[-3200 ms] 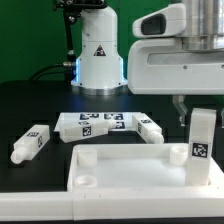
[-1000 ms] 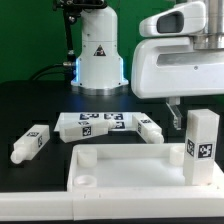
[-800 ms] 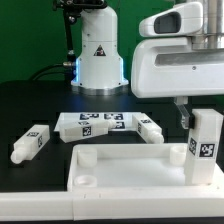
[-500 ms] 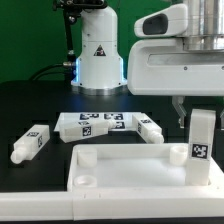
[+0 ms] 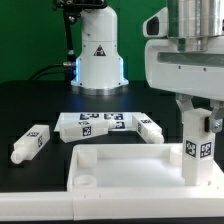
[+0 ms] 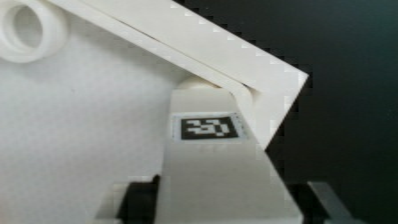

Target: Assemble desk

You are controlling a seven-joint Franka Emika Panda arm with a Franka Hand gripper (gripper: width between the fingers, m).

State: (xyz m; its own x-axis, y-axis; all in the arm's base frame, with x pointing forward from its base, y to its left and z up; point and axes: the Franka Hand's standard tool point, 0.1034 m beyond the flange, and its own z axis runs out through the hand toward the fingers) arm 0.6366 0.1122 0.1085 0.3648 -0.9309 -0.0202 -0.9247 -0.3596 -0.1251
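Fingers [image 6: 139,202] clamped on the upright leg [image 5: 198,150], the gripper [image 5: 197,115] should hold it plumb over the desk panel [image 5: 120,149] corner and screw down gently.

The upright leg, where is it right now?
In the exterior view, the upright leg stands at that view's right, in a corner at the right end of the panel, its top between the fingers of the gripper.

One panel [image 5: 130,170], seemingly four legs [image 5: 30,143] [image 5: 150,128] [image 5: 198,140], one marker board [image 5: 95,124].
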